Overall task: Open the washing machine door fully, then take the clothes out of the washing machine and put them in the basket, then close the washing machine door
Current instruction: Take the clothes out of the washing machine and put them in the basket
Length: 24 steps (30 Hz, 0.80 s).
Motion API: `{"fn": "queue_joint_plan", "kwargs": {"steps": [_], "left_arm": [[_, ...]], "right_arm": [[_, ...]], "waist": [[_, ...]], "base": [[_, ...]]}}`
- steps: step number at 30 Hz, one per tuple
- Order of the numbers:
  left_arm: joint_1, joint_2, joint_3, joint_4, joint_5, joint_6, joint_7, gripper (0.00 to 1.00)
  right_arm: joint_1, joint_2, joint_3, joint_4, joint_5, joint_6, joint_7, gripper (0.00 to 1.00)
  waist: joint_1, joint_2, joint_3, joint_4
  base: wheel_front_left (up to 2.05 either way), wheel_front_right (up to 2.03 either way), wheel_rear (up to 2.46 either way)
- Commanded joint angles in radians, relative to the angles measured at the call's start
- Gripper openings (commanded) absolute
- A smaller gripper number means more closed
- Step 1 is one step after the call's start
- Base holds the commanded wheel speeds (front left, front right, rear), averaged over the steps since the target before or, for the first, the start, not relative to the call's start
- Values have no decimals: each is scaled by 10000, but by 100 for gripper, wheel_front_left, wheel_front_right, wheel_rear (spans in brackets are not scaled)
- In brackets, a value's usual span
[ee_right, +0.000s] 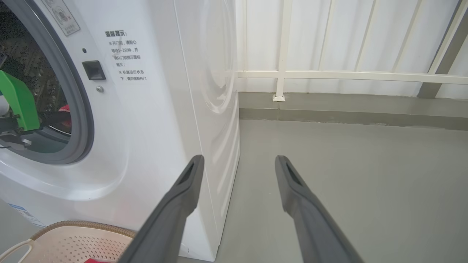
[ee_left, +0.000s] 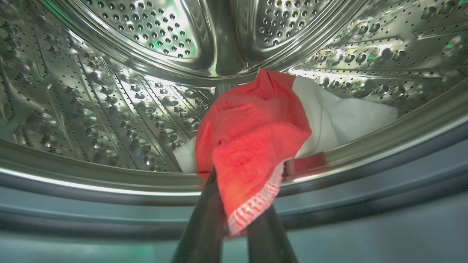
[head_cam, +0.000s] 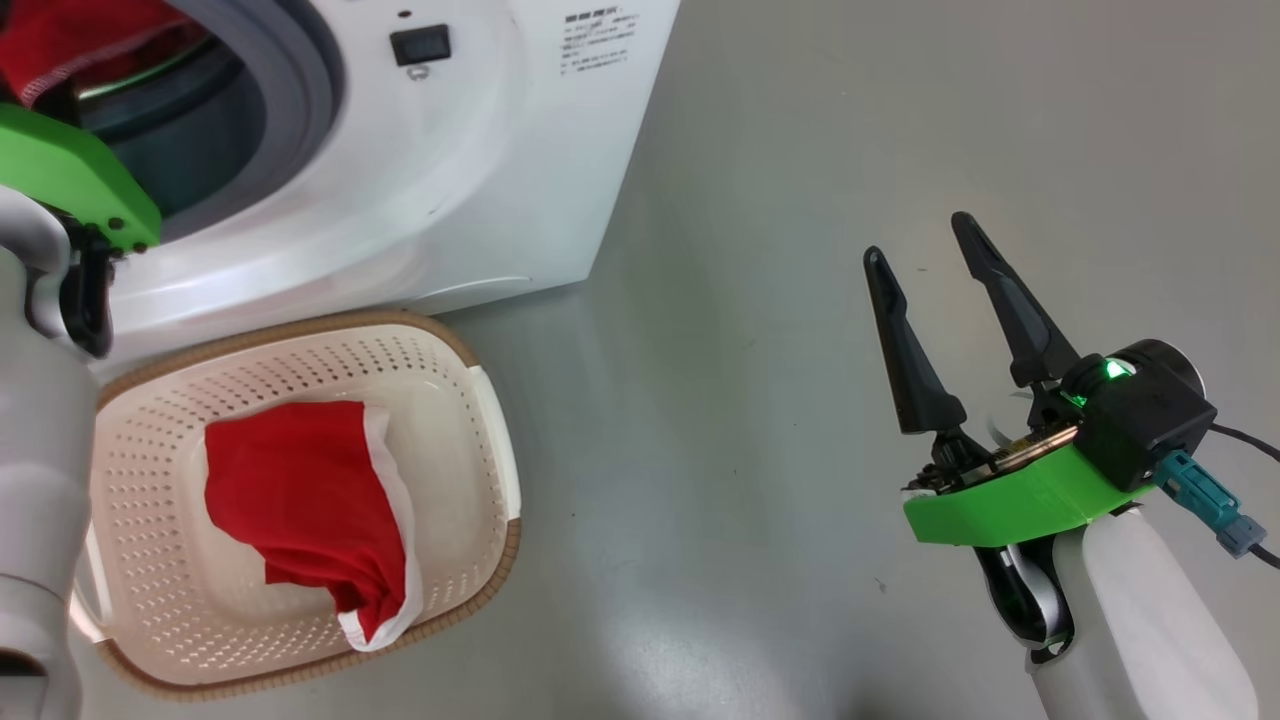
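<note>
Left wrist view — left gripper (ee_left: pixel 241 193) clamps clothes (ee_left: pixel 252 138) at drum lip (ee_left: pixel 91 175); right gripper (head_cam: pixel 918 238) spread above floor (head_cam: pixel 760 150).

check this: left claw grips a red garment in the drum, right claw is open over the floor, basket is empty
Not the basket: the head view shows a red and white garment lying in it. The rest holds: left claw shut on the drum garment, right claw open.

The washing machine (head_cam: pixel 520 180) has a smooth, glossy white shell; its drum (ee_left: pixel 128 95) is polished steel, dimpled and perforated, ringed by a matt grey rubber seal (head_cam: pixel 305 90). The clothes (ee_left: pixel 252 138) are soft red and white cloth. The basket (head_cam: pixel 445 470) is perforated cream plastic with a brown woven-look rim. The floor (head_cam: pixel 900 120) is smooth grey, faintly shiny.
</note>
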Motion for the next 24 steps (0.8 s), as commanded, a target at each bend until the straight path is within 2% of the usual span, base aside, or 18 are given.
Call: {"fn": "queue_joint_plan", "kwargs": {"steps": [1, 12, 20, 24], "left_arm": [[73, 540, 87, -157, 84, -37, -214, 0], [934, 555, 275, -966, -30, -344, -920, 0], [2697, 497, 1509, -3519, -180, -207, -930, 0], [3678, 308, 2082, -4860, -72, -282, -931, 0]], "right_arm": [[37, -14, 182, -195, 114, 65, -63, 100], [121, -14, 157, -147, 23, 65, -63, 100], [275, -14, 153, -67, 23, 65, -63, 100], [418, -14, 62, -34, 1, 65, -63, 100]], "waist": [[0, 0, -73, 66], [0, 0, -566, 437], [0, 0, -1162, 587], [0, 0, -1525, 666]], "base": [[0, 0, 0], [0, 0, 0], [0, 0, 0], [0, 0, 0]]}}
